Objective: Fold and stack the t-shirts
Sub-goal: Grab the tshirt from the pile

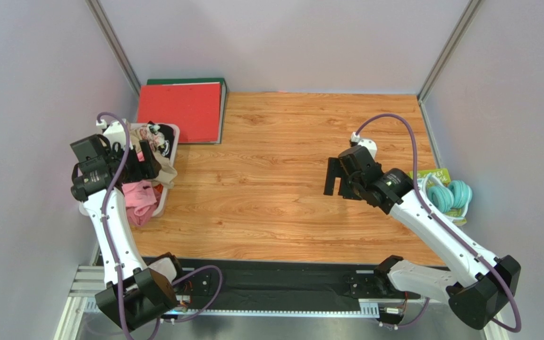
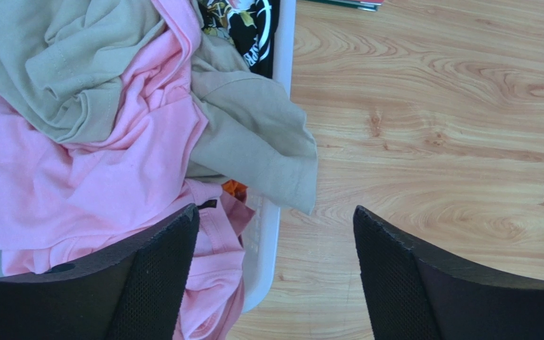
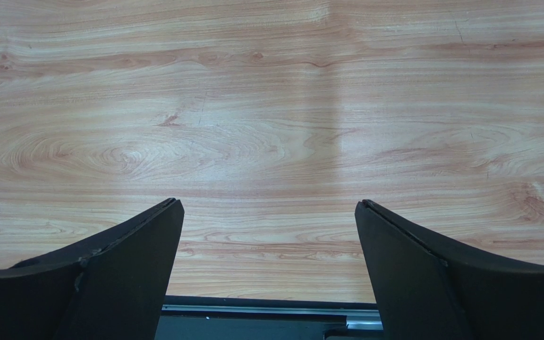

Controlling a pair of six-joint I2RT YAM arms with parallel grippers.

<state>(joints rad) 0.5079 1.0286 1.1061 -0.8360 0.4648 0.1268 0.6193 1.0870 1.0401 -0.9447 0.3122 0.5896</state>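
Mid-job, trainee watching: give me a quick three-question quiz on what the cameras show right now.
1. True or false: the left claw is shut on the tan-beige cloth t-shirt.
2. Below the right claw lies: A pink cloth t-shirt, B bare wooden table, C red binder?
3. What holds the heap of t-shirts?
Key: 1 false, it hangs open; 2 B; 3 the white plastic basket.

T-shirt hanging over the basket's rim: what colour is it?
The t-shirt is plain tan-beige, with no pattern. It shows best in the left wrist view.
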